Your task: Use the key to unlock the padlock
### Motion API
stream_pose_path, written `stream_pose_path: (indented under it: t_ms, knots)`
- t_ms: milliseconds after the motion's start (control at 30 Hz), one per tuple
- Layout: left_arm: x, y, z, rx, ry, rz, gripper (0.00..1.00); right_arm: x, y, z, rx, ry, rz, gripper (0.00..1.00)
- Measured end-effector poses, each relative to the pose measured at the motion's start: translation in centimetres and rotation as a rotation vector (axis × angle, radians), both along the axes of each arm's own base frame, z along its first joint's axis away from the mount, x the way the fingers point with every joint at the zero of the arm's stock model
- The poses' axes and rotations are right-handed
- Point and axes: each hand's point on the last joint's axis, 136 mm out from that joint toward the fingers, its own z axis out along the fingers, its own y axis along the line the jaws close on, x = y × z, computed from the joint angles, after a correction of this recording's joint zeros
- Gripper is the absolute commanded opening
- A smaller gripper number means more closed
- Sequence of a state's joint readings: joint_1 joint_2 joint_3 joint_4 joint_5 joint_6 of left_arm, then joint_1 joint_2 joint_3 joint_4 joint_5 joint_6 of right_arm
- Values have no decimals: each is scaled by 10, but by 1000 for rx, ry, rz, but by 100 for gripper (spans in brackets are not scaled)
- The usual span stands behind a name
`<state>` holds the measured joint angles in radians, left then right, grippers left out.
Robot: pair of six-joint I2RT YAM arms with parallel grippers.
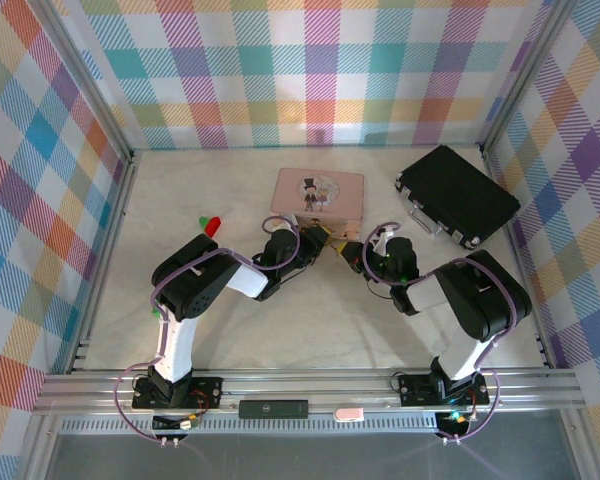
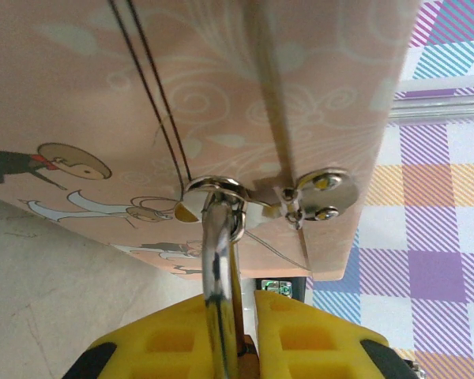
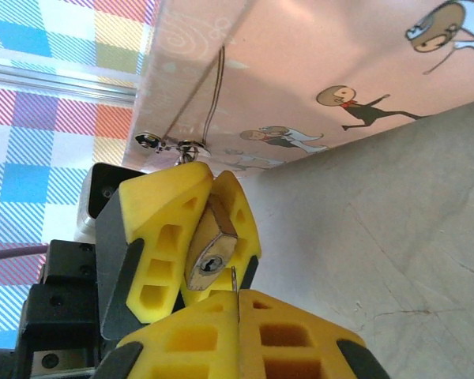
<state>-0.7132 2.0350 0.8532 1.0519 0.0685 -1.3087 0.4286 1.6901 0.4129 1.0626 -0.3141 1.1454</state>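
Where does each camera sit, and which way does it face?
Top external: above and behind, looking down on the table; left arm and right arm show.
Left wrist: behind the left hand, facing the pink box; its fingers clamp the padlock.
Right wrist: behind the right hand, facing the padlock; its fingers pinch the key.
Shared: both wrist views see the box's clasp.

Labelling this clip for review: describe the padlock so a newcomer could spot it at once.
Start at the pink picture-lid box mid-table. At its near edge the left gripper clamps the padlock, which hangs from the box's clasp. It is small, brass, with a keyhole in its end, unlike the thin silvery key beside it.
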Motion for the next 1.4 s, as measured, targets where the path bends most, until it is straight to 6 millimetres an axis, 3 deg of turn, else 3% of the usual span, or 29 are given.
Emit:
stream_pose_path:
  t_ms: [1400]
  knots:
    - [-4,-5,5,-21,-13,-9,0,-4,-8,2,2,17,-40,0]
